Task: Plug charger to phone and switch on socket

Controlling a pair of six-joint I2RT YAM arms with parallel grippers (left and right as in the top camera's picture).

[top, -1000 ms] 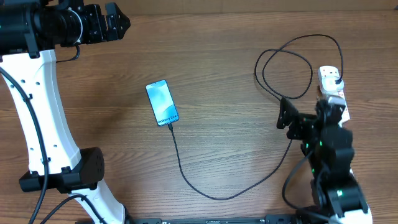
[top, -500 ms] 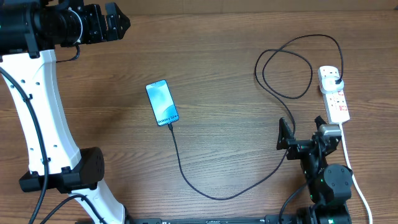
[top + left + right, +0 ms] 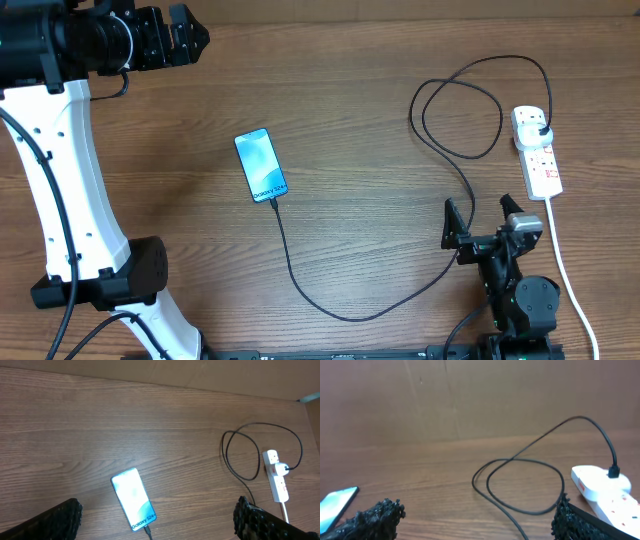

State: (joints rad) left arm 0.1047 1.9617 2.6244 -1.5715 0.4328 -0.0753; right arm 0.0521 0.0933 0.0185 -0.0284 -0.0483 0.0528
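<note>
The phone (image 3: 260,165) lies flat mid-table, its light blue screen lit; it also shows in the left wrist view (image 3: 133,499) and at the left edge of the right wrist view (image 3: 335,505). The black charger cable (image 3: 330,310) has its tip in the phone's near end, curves along the front, loops at the right (image 3: 520,485) and ends in a black plug seated in a white charger on the white socket strip (image 3: 537,160). My right gripper (image 3: 483,222) is open and empty, low at the front right, near the strip. My left gripper (image 3: 185,35) is open and empty, high at the far left.
The strip's thick white cord (image 3: 565,275) runs toward the front edge beside my right arm. A brown wall (image 3: 470,395) stands behind the table. The left arm's white links (image 3: 60,180) rise along the left side.
My right gripper has drawn back from the socket strip toward the front edge and now sits lower. The phone, cable and left arm have not moved.
</note>
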